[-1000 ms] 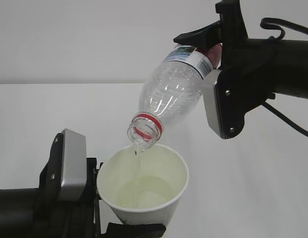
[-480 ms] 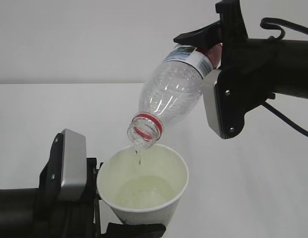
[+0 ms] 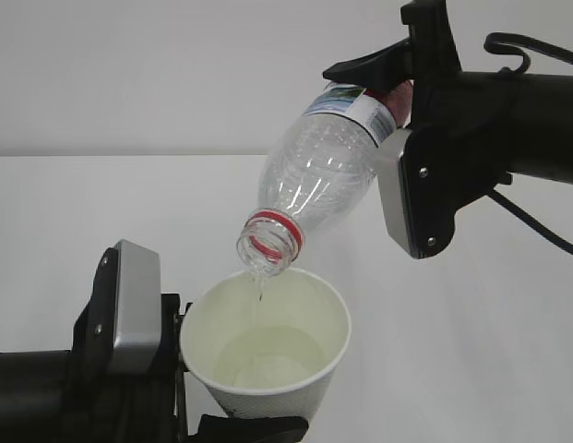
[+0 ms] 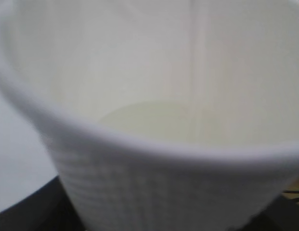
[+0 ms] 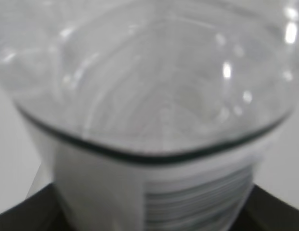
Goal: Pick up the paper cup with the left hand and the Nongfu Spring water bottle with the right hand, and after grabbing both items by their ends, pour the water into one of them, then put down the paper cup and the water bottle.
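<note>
Gripping the paper cup low in front, left hand fingers clamped round its wall | cup upright, water pooled inside, thin trickle falling in | above, Nongfu Spring water bottle tilted mouth-down over the rim | right hand fingers closed on its labelled base end.

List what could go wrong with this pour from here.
1. The water bottle mouth hangs over the paper cup near its back rim, so the thin water trickle might miss if either arm drifts.
2. The left hand grips the cup low; squeezing could buckle it and spill.
</note>
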You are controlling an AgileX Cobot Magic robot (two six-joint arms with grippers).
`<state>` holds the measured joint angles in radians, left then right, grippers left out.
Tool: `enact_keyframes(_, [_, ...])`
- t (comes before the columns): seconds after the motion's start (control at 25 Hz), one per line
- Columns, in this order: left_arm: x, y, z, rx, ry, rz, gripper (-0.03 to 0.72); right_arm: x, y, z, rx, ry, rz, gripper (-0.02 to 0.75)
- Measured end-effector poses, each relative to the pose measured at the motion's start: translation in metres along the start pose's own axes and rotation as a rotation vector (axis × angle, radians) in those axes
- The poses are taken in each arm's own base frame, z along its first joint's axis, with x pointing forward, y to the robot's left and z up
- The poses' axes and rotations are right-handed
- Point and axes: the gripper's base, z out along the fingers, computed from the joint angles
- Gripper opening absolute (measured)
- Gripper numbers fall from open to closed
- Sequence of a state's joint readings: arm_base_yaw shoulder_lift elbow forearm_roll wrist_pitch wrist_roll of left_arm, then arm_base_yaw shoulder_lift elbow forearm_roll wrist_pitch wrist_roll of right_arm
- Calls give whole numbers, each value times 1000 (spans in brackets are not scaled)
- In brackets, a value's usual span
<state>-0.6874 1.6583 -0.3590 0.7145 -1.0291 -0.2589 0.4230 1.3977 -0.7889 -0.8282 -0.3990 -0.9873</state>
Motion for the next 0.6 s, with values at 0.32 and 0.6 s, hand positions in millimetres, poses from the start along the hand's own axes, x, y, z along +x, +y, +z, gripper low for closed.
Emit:
enact_keyframes(0.32, [0,0,0,0,0,0,528,0,0,0,0,0,-2,468])
enact_keyframes(0.6, [0,-2,1,8,2,1,528,0,0,0,0,0,-2,468])
